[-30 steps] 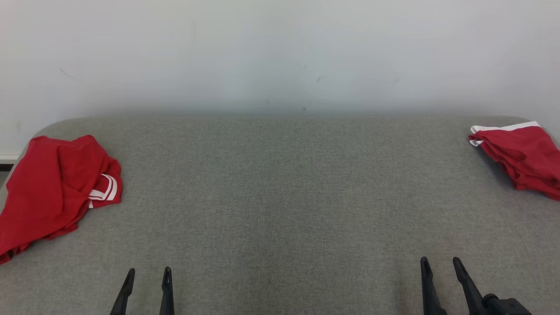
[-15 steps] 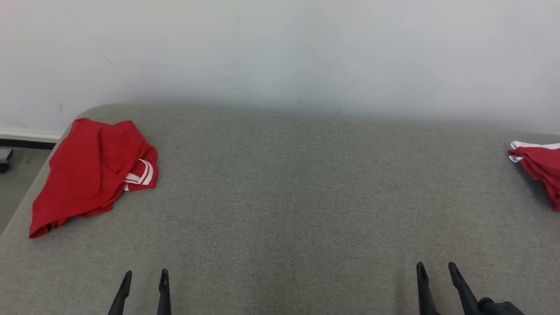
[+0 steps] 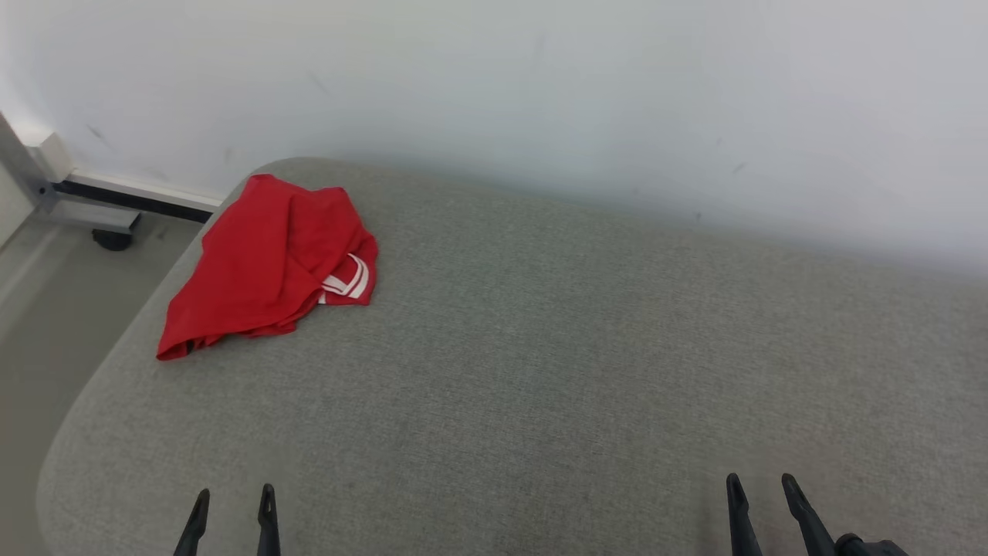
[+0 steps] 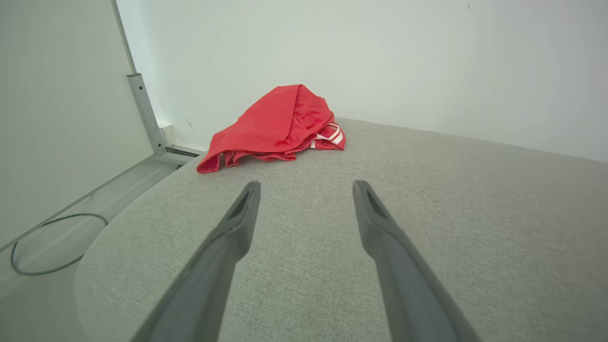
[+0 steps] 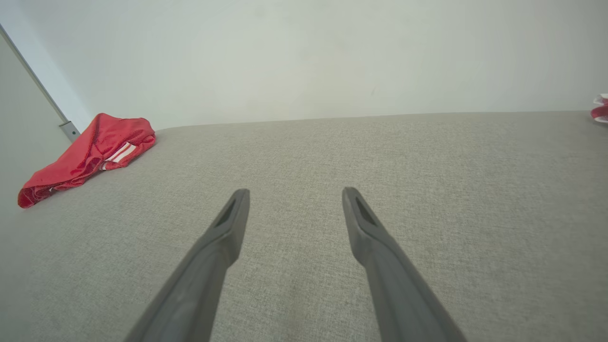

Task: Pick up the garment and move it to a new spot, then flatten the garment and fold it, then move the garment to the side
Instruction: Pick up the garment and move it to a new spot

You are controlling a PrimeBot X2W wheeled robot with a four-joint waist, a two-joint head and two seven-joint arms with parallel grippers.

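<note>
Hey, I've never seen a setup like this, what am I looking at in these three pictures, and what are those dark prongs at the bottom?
This is a two-armed robot facing a grey table. The head view looks down from its head; the dark prongs are its left pincer and right pincer, both open, holding nothing. The other two pictures come from a camera on each wrist, looking along that pincer's fingers. A crumpled red garment with white stripes lies untouched near the table's far left corner. The right wrist view also catches a bit of another red cloth at its right edge.
</note>
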